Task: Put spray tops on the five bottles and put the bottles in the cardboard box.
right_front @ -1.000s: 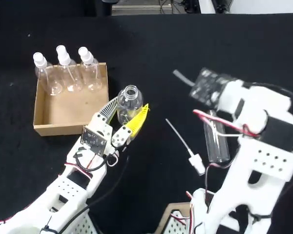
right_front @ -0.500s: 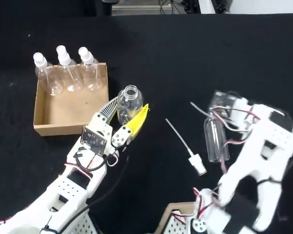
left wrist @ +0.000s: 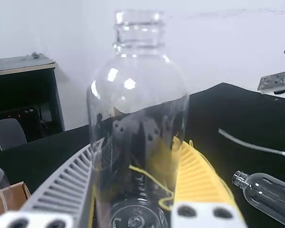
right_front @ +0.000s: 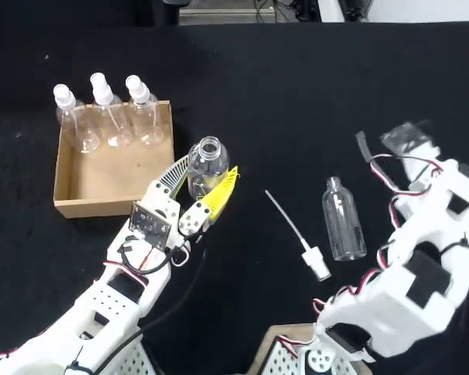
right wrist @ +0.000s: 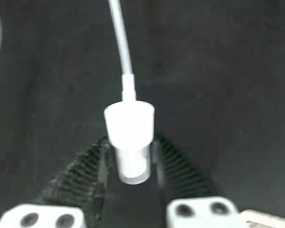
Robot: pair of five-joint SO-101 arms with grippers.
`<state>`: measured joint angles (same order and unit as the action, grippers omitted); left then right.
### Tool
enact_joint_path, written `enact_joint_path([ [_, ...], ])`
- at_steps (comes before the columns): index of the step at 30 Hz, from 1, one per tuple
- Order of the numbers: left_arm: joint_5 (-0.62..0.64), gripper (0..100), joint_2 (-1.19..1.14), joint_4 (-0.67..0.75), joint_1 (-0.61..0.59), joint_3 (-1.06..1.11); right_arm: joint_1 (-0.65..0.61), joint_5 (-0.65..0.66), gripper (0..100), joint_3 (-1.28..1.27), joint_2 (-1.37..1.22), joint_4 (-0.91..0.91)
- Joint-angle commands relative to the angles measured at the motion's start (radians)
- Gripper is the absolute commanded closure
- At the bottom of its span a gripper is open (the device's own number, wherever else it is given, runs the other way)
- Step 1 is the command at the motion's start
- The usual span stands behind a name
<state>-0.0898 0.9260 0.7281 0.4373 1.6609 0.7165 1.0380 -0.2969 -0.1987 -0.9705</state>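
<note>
My left gripper (right_front: pixel 208 178) is shut on an uncapped clear bottle (right_front: pixel 207 156), held upright just right of the cardboard box (right_front: pixel 109 197). In the left wrist view this bottle (left wrist: pixel 137 123) stands between the grey and yellow fingers (left wrist: pixel 199 180). Three capped bottles (right_front: pixel 105 117) stand along the box's far wall. My right gripper (right wrist: pixel 130 159) is opening around a white spray top (right wrist: pixel 129 137), its tube pointing away. The right arm (right_front: pixel 422 234) stands at the right of the table. A second uncapped bottle (right_front: pixel 342 220) lies on the cloth, with a loose spray top (right_front: pixel 314 259) to its left.
Black cloth covers the table. The box floor in front of the three bottles is bare cardboard. The lying bottle (left wrist: pixel 268 192) and the loose top's tube (left wrist: pixel 251 147) lie to the right of the held bottle.
The right arm has swung to the right, away from above the lying bottle, which now lies fully uncovered. The left arm and its bottle have not moved.
</note>
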Motion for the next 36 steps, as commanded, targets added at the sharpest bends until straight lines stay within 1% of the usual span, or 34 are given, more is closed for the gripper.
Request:
enact_joint_path([
  [1,0.011,97,0.009,0.023,0.002,0.027,0.011,-0.367,70.9,0.108,-0.033,0.002],
  [4,0.011,97,0.009,0.023,0.007,0.027,-0.015,-0.615,72.3,0.153,-0.054,-0.101],
  [6,0.011,97,0.009,0.023,0.008,0.027,-0.043,-0.735,73.7,0.193,-0.053,-0.189],
  [7,0.011,97,0.009,0.023,0.008,0.027,-0.058,-0.770,73.7,0.223,-0.053,-0.235],
  [9,0.011,97,0.009,0.023,0.008,0.027,-0.072,-0.772,73.4,0.294,-0.056,-0.292],
  [11,0.011,97,0.009,0.023,0.008,0.027,-0.071,-0.726,73.7,0.358,-0.062,-0.305],
  [12,0.011,97,0.009,0.023,0.008,0.027,-0.069,-0.680,73.7,0.383,-0.062,-0.305],
  [15,0.011,97,0.009,0.023,0.007,0.027,-0.040,-0.489,74.0,0.429,-0.062,-0.298],
  [18,0.011,97,0.009,0.023,0.008,0.027,-0.006,-0.264,79.3,0.441,-0.064,-0.270],
  [21,0.011,97,0.009,0.023,0.008,0.027,0.051,-0.074,86.1,0.409,-0.065,-0.175],
  [25,0.011,97,0.009,0.023,0.007,0.027,0.137,0.094,87.1,0.340,-0.119,-0.005],
  [26,0.011,97,0.009,0.023,0.007,0.027,0.152,0.115,87.1,0.326,-0.147,0.041],
  [29,0.011,97,0.009,0.023,0.008,0.027,0.175,0.121,87.1,0.311,-0.223,0.118],
  [32,0.011,97,0.009,0.023,0.008,0.027,0.166,0.100,87.1,0.311,-0.249,0.083],
  [36,0.011,97,0.009,0.023,0.008,0.027,0.106,-0.021,87.1,0.314,-0.232,-0.017],
])
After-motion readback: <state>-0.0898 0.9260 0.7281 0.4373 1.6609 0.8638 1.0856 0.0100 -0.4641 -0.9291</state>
